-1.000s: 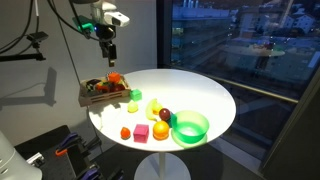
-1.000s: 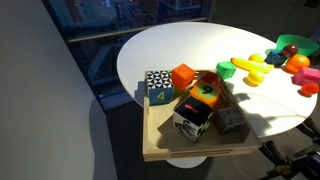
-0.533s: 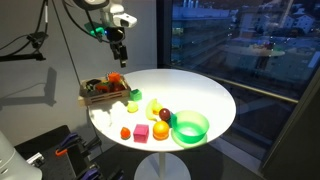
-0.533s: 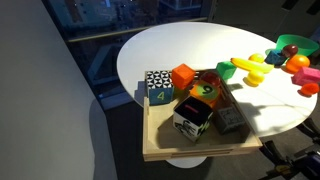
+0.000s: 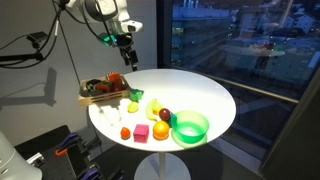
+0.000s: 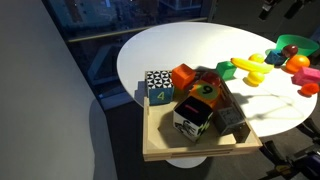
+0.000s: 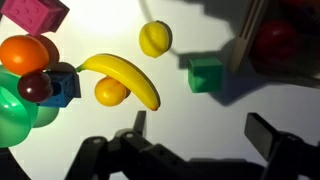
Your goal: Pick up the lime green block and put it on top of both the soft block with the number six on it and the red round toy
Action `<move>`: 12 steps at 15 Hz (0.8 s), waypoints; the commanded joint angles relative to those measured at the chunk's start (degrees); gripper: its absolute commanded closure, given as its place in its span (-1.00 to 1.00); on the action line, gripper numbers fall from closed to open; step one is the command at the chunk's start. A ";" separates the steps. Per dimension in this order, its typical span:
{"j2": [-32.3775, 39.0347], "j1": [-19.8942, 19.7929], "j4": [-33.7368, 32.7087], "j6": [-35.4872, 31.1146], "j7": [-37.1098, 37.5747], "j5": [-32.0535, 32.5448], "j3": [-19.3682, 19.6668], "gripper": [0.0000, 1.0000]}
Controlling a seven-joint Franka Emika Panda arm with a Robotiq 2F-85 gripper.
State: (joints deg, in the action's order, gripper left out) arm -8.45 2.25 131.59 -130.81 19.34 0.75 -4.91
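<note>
My claw (image 7: pixel 197 124) hangs released, spread wide, well above the table (image 5: pixel 212 96). The lime block (image 7: pixel 205 74) lies below, slightly ahead, aligned with the gap between my jaws.

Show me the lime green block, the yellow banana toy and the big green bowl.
lime green block (image 7: pixel 205 74): wrist view, centre of its top face.
yellow banana toy (image 7: pixel 128 78): wrist view, middle of its curved body.
green bowl (image 5: pixel 191 137): in an exterior view, its near outer wall.
</note>
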 commanded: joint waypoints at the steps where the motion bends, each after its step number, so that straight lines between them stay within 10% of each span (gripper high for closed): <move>1: 3.92 -0.05 -1.92 -2.02 2.11 2.79 -0.66 -1.00; 12: 12.73 1.70 -2.24 -8.89 3.40 5.89 0.21 -1.00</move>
State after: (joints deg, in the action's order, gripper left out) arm 1.85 3.30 131.22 -138.54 20.21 3.75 -5.35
